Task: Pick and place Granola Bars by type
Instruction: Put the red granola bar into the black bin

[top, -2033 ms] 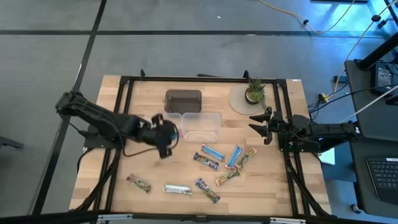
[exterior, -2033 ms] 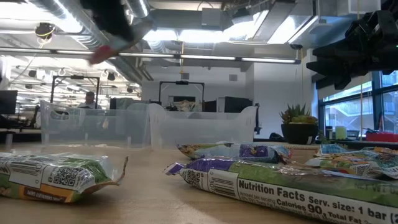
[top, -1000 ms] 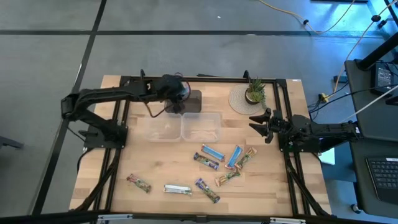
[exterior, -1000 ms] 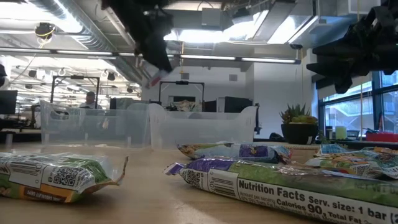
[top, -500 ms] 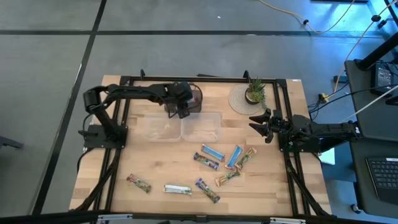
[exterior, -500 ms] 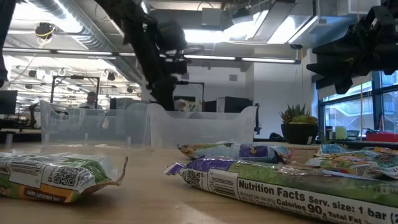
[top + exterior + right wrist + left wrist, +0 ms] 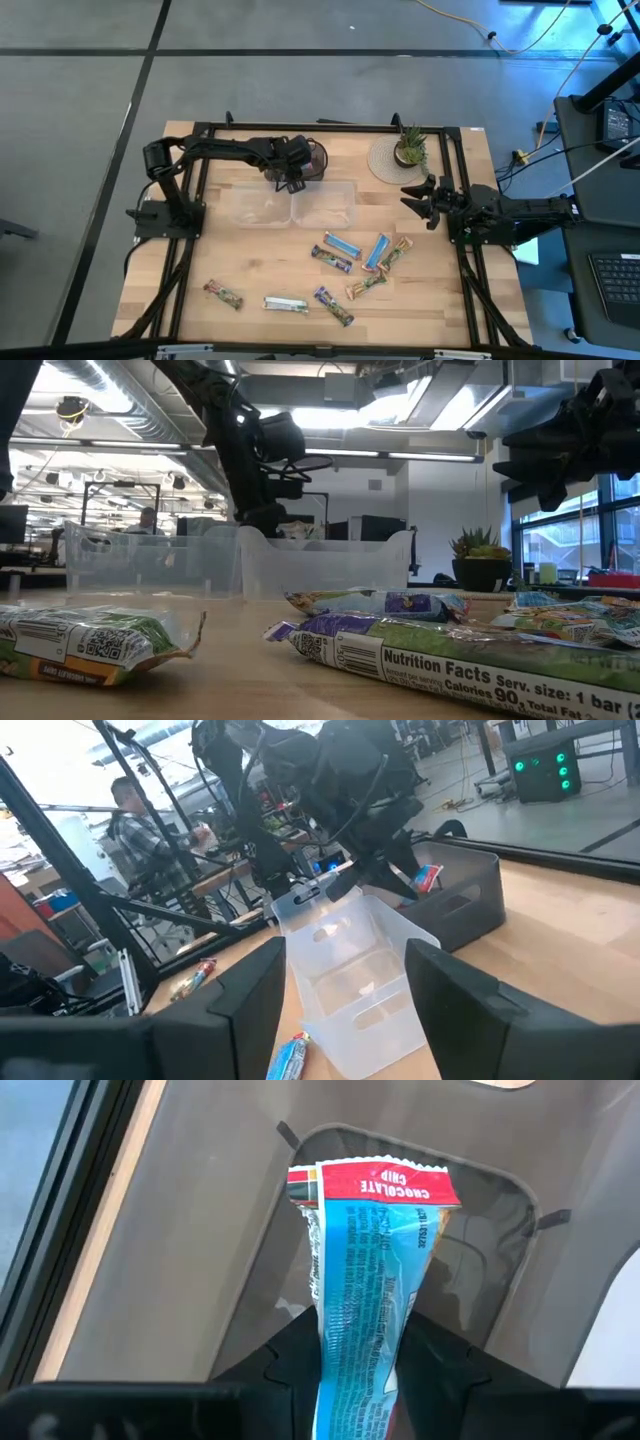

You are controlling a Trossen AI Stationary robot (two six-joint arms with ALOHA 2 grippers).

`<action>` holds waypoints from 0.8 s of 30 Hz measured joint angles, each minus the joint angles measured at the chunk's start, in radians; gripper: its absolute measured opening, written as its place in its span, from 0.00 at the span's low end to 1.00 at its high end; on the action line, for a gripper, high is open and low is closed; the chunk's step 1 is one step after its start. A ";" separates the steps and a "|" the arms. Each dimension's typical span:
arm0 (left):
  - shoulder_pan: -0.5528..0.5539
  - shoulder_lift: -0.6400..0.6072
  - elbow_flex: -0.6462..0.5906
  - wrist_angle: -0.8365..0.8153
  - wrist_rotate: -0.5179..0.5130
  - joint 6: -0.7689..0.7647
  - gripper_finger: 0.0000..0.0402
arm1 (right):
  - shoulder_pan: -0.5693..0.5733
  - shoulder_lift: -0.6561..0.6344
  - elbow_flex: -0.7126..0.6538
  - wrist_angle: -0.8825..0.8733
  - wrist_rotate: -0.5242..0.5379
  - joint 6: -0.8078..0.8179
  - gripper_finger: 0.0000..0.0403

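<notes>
Left wrist view: left gripper (image 7: 365, 1365) jaws clamped on a blue-white granola bar (image 7: 370, 1270), red end dangling over the dark tray (image 7: 200, 1260). Low down, hovering at the tray (image 7: 312, 160) behind two clear tubs (image 7: 322, 203). Right gripper (image 7: 418, 201) idle, jaws apart, beside the plant (image 7: 409, 147); remaining bars (image 7: 344, 244) scattered on the desk (image 7: 250, 270).

Bright ceiling lights (image 7: 330, 415) glare in the low view. The nearest granola bar (image 7: 470, 660) looks sharp. The worktop (image 7: 250, 270) is evenly lit, with soft shadows.
</notes>
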 joint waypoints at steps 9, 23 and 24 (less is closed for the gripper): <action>0.000 -0.001 0.000 0.000 0.001 -0.002 0.28 | 0.000 0.000 0.062 0.002 -0.063 -0.010 0.52; 0.000 -0.002 0.000 0.000 0.002 -0.028 0.28 | 0.000 0.408 0.620 -0.637 -0.018 0.000 0.52; 0.000 -0.002 0.000 0.000 0.002 -0.029 0.28 | 0.000 0.454 0.664 -0.680 -0.018 0.011 0.52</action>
